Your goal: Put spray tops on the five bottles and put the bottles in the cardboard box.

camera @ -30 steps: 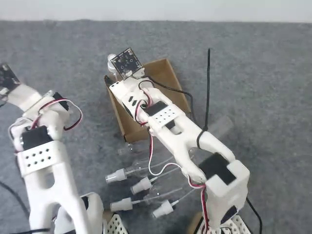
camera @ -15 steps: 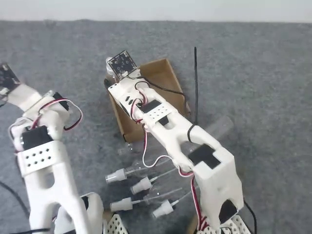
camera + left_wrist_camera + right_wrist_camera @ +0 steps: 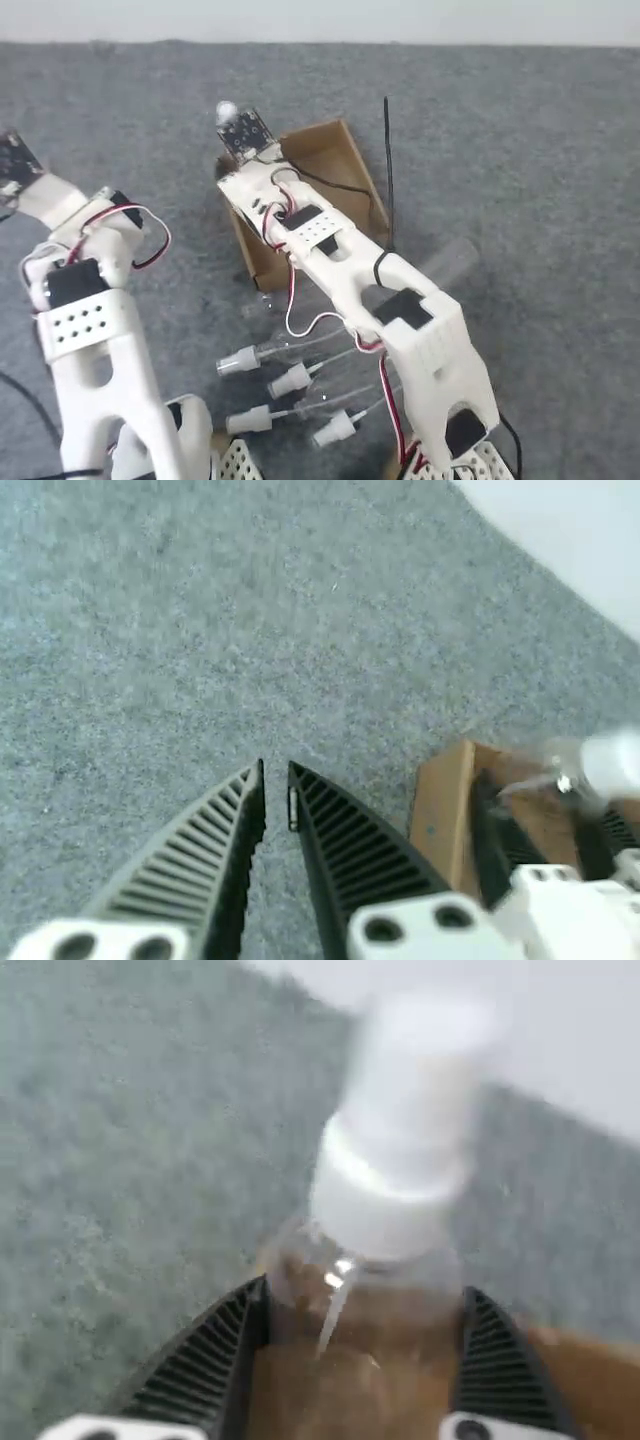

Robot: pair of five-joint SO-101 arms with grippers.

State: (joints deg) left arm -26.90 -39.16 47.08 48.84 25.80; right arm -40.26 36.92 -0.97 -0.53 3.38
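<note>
1. High view: the right arm [image 3: 330, 250] lies stretched over the cardboard box [image 3: 352, 165]. The spray-topped bottle [image 3: 227, 112] it is releasing pokes out past the box's far left corner. The bottle's long axis runs on along the arm, away from its base. The left arm [image 3: 85, 300] stands well apart from the box.
2. Left wrist view: the left gripper [image 3: 275, 770] has its fingers almost pressed together, with nothing between them, over grey carpet [image 3: 150, 630]. The box lies off to one side.
3. Right wrist view: the right gripper [image 3: 362, 1295] is opening around the clear bottle just below its white top, with cardboard beneath. Letting go has already begun.
</note>
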